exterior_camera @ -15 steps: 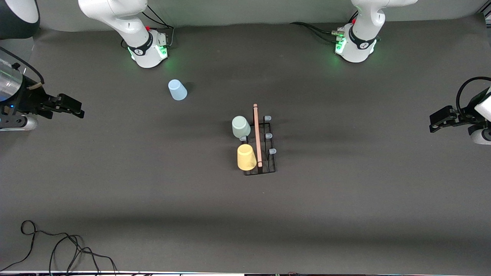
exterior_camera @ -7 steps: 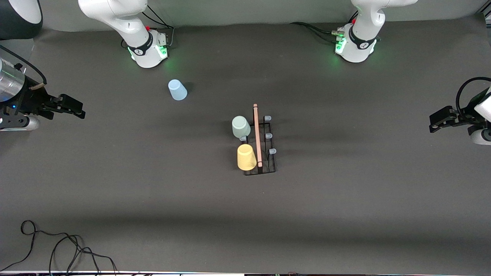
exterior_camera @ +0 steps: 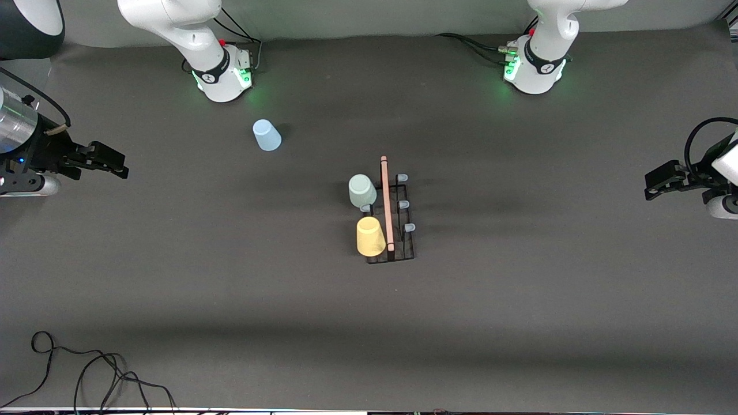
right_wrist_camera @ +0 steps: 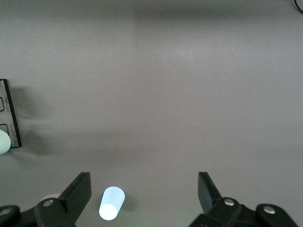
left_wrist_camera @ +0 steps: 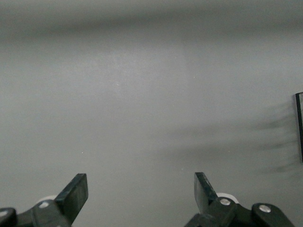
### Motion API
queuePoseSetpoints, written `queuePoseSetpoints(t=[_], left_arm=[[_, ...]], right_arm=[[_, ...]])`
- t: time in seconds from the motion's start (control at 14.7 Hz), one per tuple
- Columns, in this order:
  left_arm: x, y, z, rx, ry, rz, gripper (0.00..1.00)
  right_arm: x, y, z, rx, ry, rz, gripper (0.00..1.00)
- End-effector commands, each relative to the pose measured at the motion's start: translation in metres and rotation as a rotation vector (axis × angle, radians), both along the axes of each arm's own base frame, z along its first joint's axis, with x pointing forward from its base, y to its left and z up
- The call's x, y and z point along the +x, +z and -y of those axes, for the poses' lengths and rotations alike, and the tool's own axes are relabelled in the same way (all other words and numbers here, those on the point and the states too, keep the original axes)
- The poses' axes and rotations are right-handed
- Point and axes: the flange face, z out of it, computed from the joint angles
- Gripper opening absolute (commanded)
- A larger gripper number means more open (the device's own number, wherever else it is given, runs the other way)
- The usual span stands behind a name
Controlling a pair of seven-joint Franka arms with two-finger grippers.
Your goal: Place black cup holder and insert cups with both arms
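Observation:
The black cup holder (exterior_camera: 398, 230) stands at the table's middle, its wooden rod (exterior_camera: 384, 202) along the top. A pale grey-green cup (exterior_camera: 362, 191) and a yellow cup (exterior_camera: 370, 237) sit on pegs on its side toward the right arm's end. The light blue cup (exterior_camera: 266, 135) stands upside down on the table near the right arm's base. My right gripper (exterior_camera: 113, 163) is open and empty over the right arm's end of the table; its wrist view shows the blue cup (right_wrist_camera: 112, 203), the holder's edge (right_wrist_camera: 10, 118) and the grey-green cup (right_wrist_camera: 3, 142). My left gripper (exterior_camera: 654, 185) is open and empty over the left arm's end.
Three bare pale-tipped pegs (exterior_camera: 403, 204) stand on the holder's side toward the left arm. Loose black cables (exterior_camera: 86, 374) lie at the table's near edge at the right arm's end. In the left wrist view only the holder's edge (left_wrist_camera: 299, 127) shows above bare mat.
The right arm has not moved. The cups, the holder and the left arm have not moved.

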Motion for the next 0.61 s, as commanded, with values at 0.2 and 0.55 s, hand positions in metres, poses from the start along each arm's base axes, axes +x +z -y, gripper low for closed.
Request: queuePoseSetpoints(t=[0.2,0.55], left_arm=[[0.0014,0.0017,0.0022,0.012,-0.011,0.009,1.0],[0.0016,-0.0001,0.0024,0.01,-0.008,0.005,1.0]], right_arm=[[-0.0028,0.0012,-0.0005,-0.016,0.023,0.016,1.0],[-0.0037,0.0006,-0.0062,-0.01,0.031,0.015,1.0]])
